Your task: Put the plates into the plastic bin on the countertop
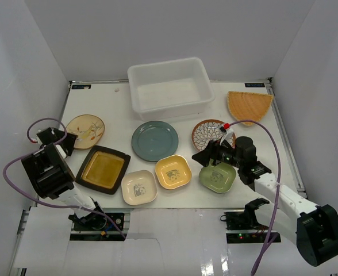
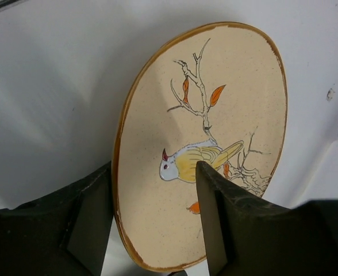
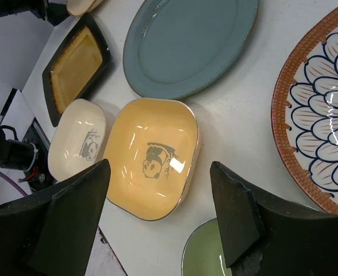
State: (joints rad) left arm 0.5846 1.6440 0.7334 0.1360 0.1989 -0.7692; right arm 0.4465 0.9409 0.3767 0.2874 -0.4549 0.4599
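Observation:
The plates lie spread over the countertop [image 1: 120, 100] in front of the plastic bin [image 1: 169, 86], whose inside shows nothing. My left gripper [image 1: 64, 144] [image 2: 154, 167] is open astride the near rim of the tan bird plate [image 1: 85, 131] [image 2: 215, 132], one finger outside the rim and one over its face. The right gripper [image 1: 206, 156] [image 3: 160, 167] hangs open and holds nothing above the yellow square plate [image 1: 173, 171] [image 3: 134, 144] and the green one [image 1: 216, 177] [image 3: 209, 259]. Also here are the teal plate [image 1: 154, 141], petal plate [image 1: 212, 134], orange fan plate [image 1: 249, 105], dark rectangular plate [image 1: 103, 168] and cream square plate [image 1: 139, 187].
White walls close in the countertop on the left, right and back. The purple cable [image 1: 39, 123] loops beside the left arm, and another arcs over the right arm toward the petal plate. The bin stands at the back middle.

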